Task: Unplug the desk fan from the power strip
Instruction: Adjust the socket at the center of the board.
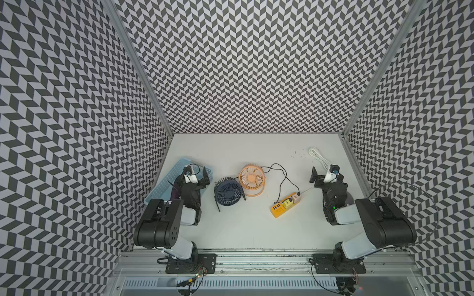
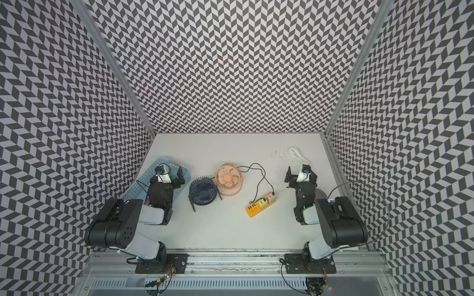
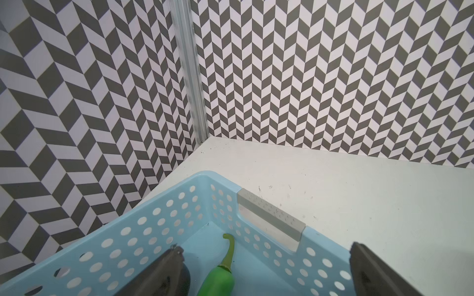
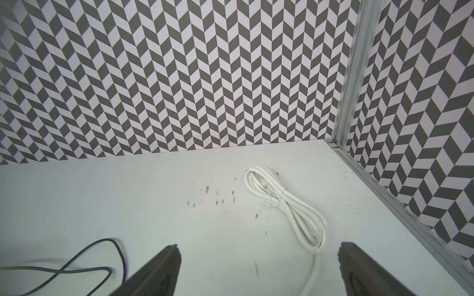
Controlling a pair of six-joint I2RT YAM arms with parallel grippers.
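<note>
Orange-yellow plastic power strip (image 1: 285, 205) lies between the round peach desk fan (image 1: 251, 180) and my right gripper (image 4: 259, 246) (it and the left gripper (image 3: 266, 247) gape wide, empty). Nothing looks started; next I pinch the black plug (image 1: 298, 192) there.

Grey-and-white chevron-patterned walls (image 1: 256, 64) enclose left, far and right. Aluminium corner posts (image 1: 139, 64) at far corners. Pale white matte surface (image 1: 256, 230); small dark scuff marks (image 4: 218, 200) far right.

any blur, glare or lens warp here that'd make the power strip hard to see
Both top views: even light, no glare, the power strip small but sharp, wall pattern stretched toward the edges; left wrist and right wrist views: sharp too, but neither shows it.
</note>
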